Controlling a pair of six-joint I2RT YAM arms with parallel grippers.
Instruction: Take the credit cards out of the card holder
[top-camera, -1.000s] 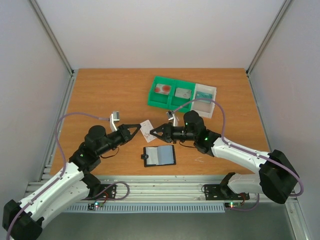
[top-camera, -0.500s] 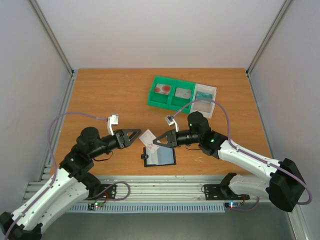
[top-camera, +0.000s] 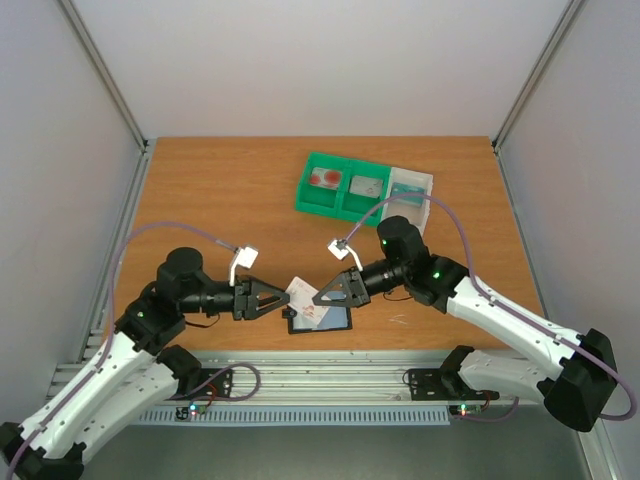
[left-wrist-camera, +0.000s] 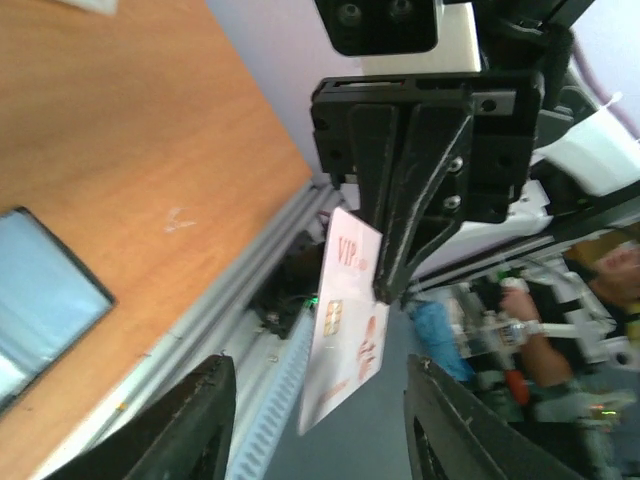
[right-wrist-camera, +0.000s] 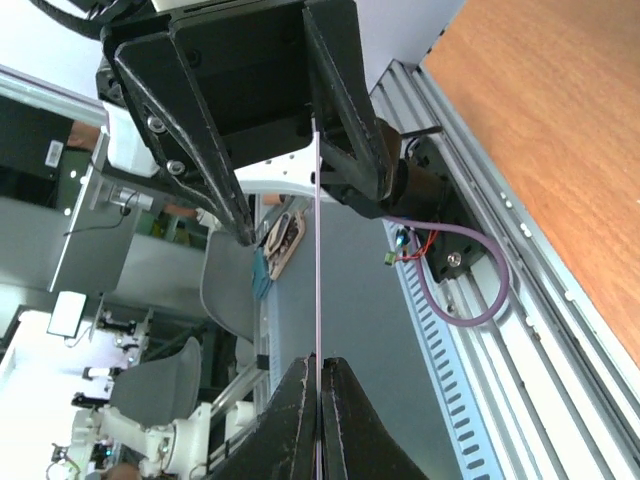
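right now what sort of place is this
Probably a robotics lab cell: left arm and right arm bolted to a metal rail at a wooden table's edge, white panels around, and an office chair beyond in the right wrist view.

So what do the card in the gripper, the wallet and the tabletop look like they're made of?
The card: probably thin stiff plastic, smooth white with red print; it hangs flat from one pinched edge. The wallet: black matte rim, maybe leather or imitation; grey-blue pockets, material unclear. The tabletop: wood or wood-look laminate, smooth orange-brown surface.
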